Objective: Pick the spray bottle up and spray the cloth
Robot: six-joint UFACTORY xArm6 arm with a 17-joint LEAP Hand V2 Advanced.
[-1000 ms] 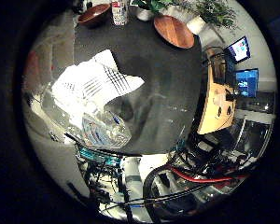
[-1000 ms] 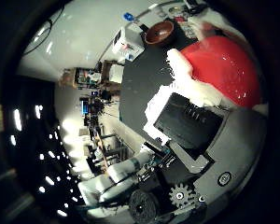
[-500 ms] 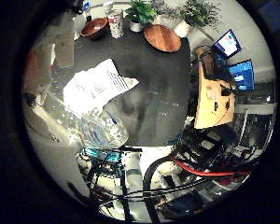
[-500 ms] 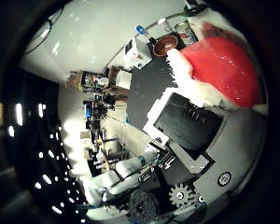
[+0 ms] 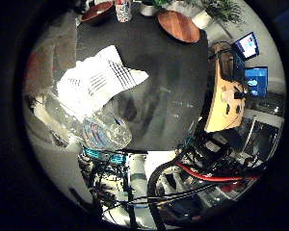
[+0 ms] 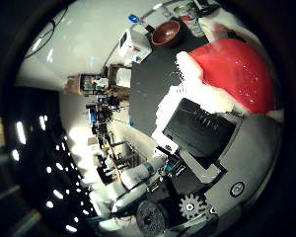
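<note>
Well, call the table edge nearest the arm 6 o'clock.

- The dark table (image 5: 173, 86) is the biggest thing, and it lies under the palm.
- The hand (image 6: 207, 143) is curled round the bottle (image 5: 101, 130). A black and white finger lies across the bottle's top.
- The bottle is see-through with a blue label and is pressed close to the palm. The bottle shows over the table's edge at about 7 o'clock, and its end is just beside the cloth.
- The cloth (image 5: 98, 82) is white with dark stripes. It lies crumpled on the table at about 9 o'clock.
- A flat brown plate (image 5: 179, 25) sits at about 1 o'clock, at the far edge.
- A brown bowl (image 5: 97, 10) sits at about 11 o'clock, well apart from the cloth.
- A can (image 5: 124, 8) stands at 12 o'clock, between the bowl and the plate.
</note>
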